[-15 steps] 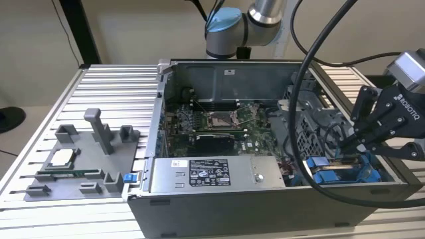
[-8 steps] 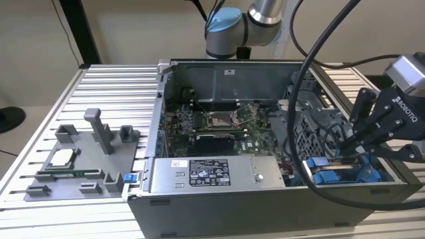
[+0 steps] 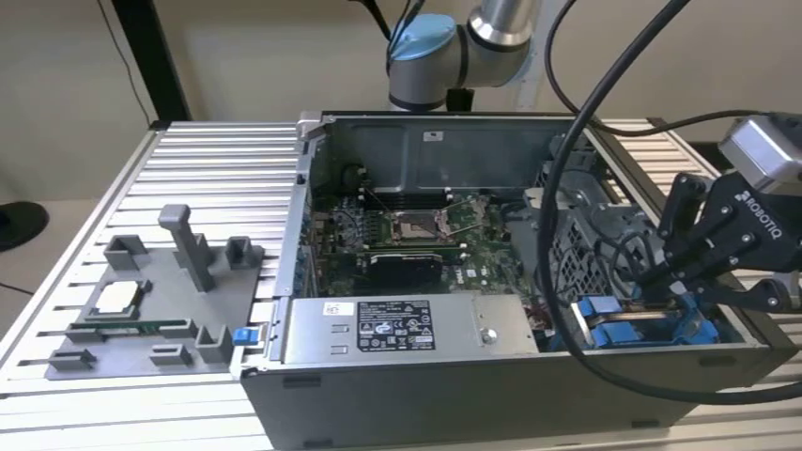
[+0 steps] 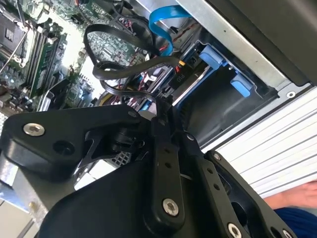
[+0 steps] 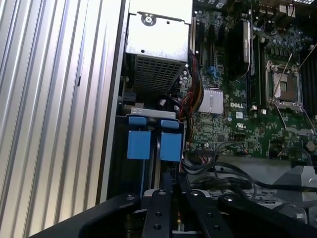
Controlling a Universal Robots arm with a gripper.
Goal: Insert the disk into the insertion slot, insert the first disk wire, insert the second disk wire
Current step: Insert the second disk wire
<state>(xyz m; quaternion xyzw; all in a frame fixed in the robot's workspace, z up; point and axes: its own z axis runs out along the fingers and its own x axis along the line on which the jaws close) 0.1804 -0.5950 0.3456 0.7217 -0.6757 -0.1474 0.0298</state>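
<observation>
Disk (image 3: 626, 331) sits in the insertion slot (image 3: 701, 329) at the tabletop's near edge; end effector (image 3: 652, 279) pinches a black wire (image 4: 124, 69), wire step, needs connector alignment

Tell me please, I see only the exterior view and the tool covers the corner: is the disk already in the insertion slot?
Observer: Yes. In the second wrist view the disk lies inside the insertion slot, with its blue carrier tabs at the open end.
Operator: Does the tool hold anything?
Observer: In the second wrist view the tool is shut on a black wire, which loops out over the motherboard.
Operator: What is next to the slot?
Observer: In the first wrist view, a bundle of red and black wires runs between the slot and the motherboard.
</observation>
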